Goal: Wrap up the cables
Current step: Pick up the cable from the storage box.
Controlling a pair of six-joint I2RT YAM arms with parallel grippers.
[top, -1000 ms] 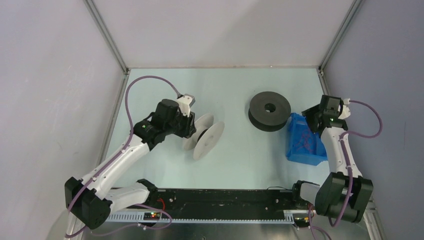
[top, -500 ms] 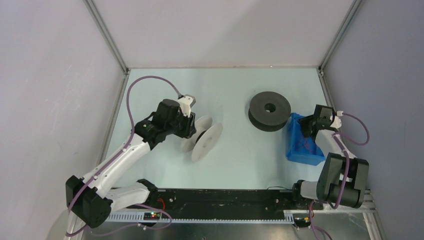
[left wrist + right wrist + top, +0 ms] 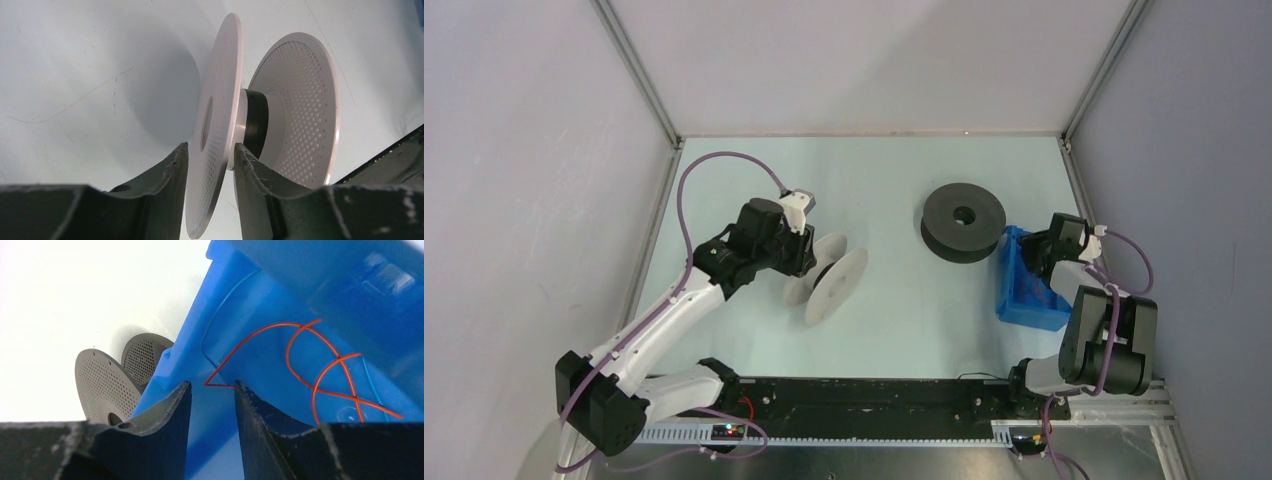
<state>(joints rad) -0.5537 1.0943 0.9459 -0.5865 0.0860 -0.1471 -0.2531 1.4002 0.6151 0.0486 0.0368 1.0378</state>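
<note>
While the left jaws (image 3: 210, 147) pinch the near flange of a white spool (image 3: 300, 100), propping it tilted on edge over the pale worktop (image 3: 904, 310), the right jaws (image 3: 211, 385) hang narrowly parted inside a blue bin (image 3: 170, 365), with nothing seen between them. Both cables lie in that bin, well apart from the left arm. The reddish cable (image 3: 288, 356), glossy and hair-thin, sprawls in crossing loops over the smooth plastic floor. Its kinked free end sits just ahead of the right fingertips, running from one toward the other, along the closing line rather than across it. A slight wrist turn may be needed before a pinch. The blue cable (image 3: 206, 327) curves along the wall, nearly lost against it. A dark grey spool (image 3: 964, 220) with perforated flanges lies just beside the bin.
</note>
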